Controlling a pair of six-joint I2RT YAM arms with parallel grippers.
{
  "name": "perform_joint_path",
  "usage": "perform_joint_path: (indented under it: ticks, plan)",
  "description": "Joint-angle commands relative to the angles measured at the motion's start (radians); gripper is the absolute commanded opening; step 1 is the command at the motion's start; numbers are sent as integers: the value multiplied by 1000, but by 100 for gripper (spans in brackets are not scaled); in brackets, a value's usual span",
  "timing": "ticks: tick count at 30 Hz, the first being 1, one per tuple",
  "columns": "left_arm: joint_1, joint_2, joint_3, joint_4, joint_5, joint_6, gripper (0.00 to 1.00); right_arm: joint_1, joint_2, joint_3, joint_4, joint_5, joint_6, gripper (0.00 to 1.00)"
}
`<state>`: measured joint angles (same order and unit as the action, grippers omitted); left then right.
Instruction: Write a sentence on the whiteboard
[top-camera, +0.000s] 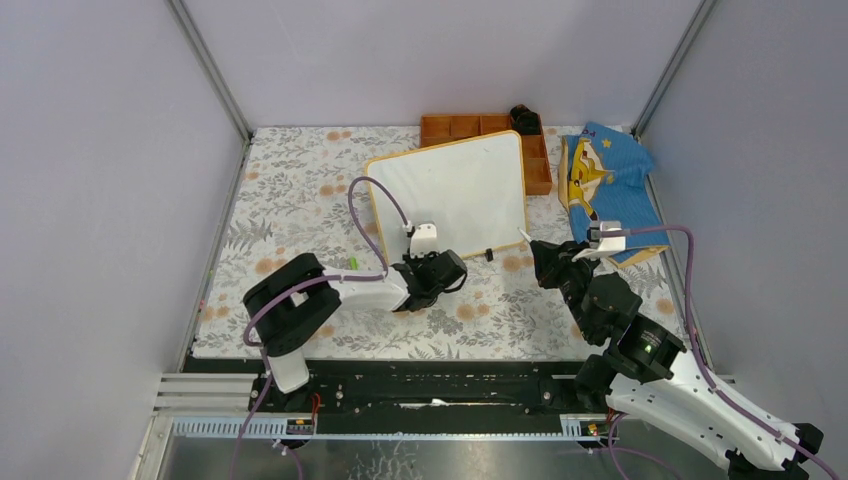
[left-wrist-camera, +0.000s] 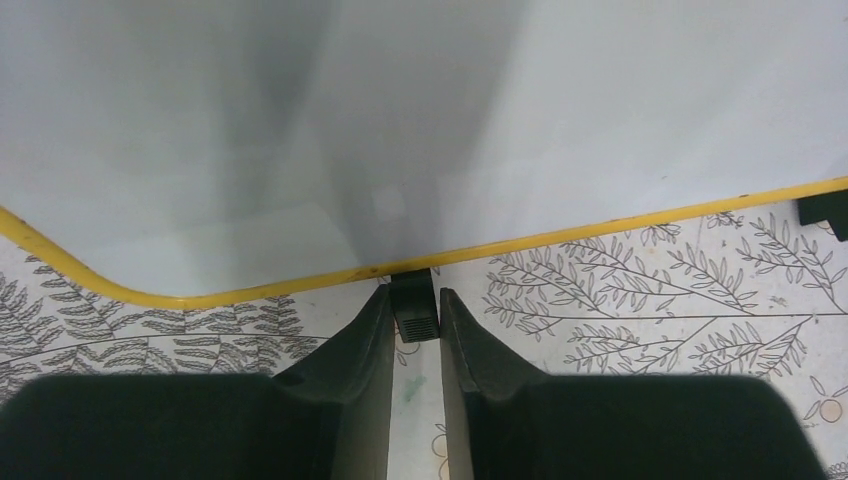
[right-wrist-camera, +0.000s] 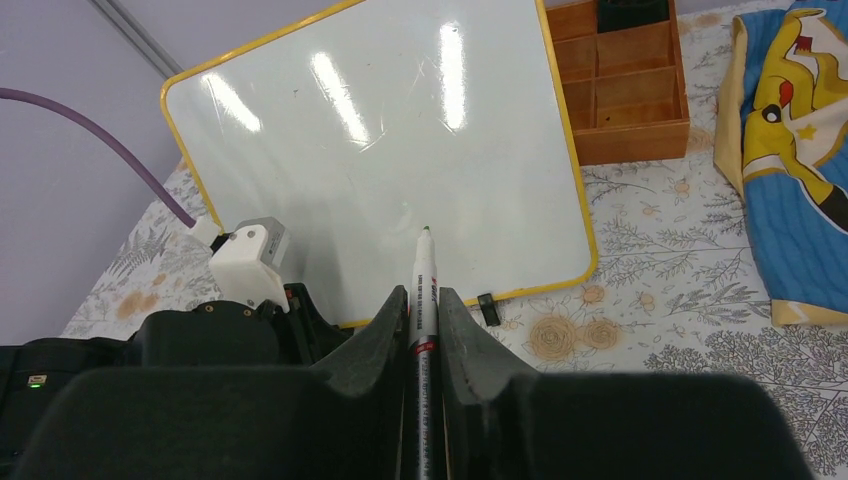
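Zero words on the small white rectangular whiteboard (top-camera: 455, 190) with the thin yellow-orange frame so far, so the sentence hasn't been started. It stands propped up on the floral-patterned counter (top-camera: 300, 200), just in front of the orange wooden compartment tray (top-camera: 470, 127), with a blue cartoon-print cloth (top-camera: 612, 175) off to its right.

Looks to me like the setup step: bracing the board and lining up the pen. The left hand (top-camera: 452, 268) sits at the board's near edge, fingers down to a narrow gap on either side of a little black plastic foot (left-wrist-camera: 415, 312) under the frame. Can't tell whether it's actually pinching that foot or just straddling it.

The right hand (right-wrist-camera: 423, 300) is clamped tight on a white-barrelled marker (right-wrist-camera: 424, 270), cap off, dark tip pointing forward at the board. From above, that hand is just off the board's near right corner, with the tip about at the frame.

Next move, I reckon: carry the tip over to the upper left of the surface, move it gently forward until it touches, and keep the board pinned so it doesn't skate.
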<state>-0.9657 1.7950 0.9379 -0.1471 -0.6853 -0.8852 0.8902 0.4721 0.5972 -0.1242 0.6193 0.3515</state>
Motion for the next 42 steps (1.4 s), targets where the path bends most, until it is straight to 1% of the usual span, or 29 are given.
perform_joint_path:
  ticks: [1,5,10,15,25,29,42]
  plan:
    - [16,-38,-50,-1,-53,10,25,1,7,19,16,24,-8,0]
    - [25,-71,-104,41,-27,43,24,1,8,20,14,22,-9,0]
    - [26,-109,-167,131,34,95,17,0,11,18,15,14,-9,0]
    - [22,-120,-177,143,72,96,11,1,19,22,18,10,-7,0]
    - [-5,-124,-188,143,70,72,9,1,28,34,6,4,-6,0]
    - [-8,-146,-212,143,76,70,18,1,29,36,-1,-1,-4,0]
    - [-19,-243,-273,144,95,61,59,1,43,46,-6,-30,18,0]
